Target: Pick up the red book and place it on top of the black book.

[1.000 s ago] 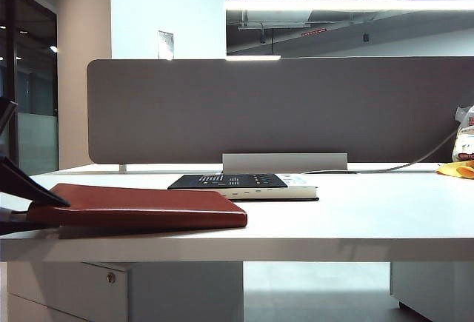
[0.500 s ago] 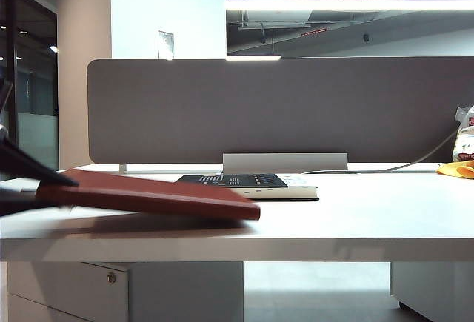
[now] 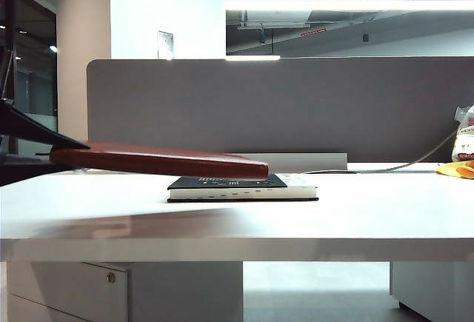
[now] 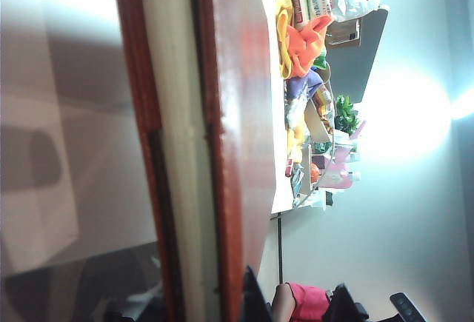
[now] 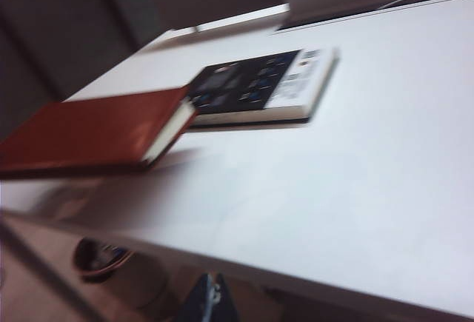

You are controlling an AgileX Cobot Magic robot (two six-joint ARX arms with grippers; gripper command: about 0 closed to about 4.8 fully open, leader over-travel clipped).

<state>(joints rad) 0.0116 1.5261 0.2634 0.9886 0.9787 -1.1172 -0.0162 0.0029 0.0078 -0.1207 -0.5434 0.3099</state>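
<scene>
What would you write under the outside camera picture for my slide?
Left end effector carries the red book in the air above the table, its far end in front of the black book.

Exterior table-level, wrist cameras share red book [image 3: 159,163]

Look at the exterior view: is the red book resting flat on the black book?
No: the red book hangs in the air, held at one end by the left pincer, in front of the black book.

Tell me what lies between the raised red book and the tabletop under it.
Nothing: exterior view shows red book held up by left hand over bare table, only its shadow beneath.
</scene>
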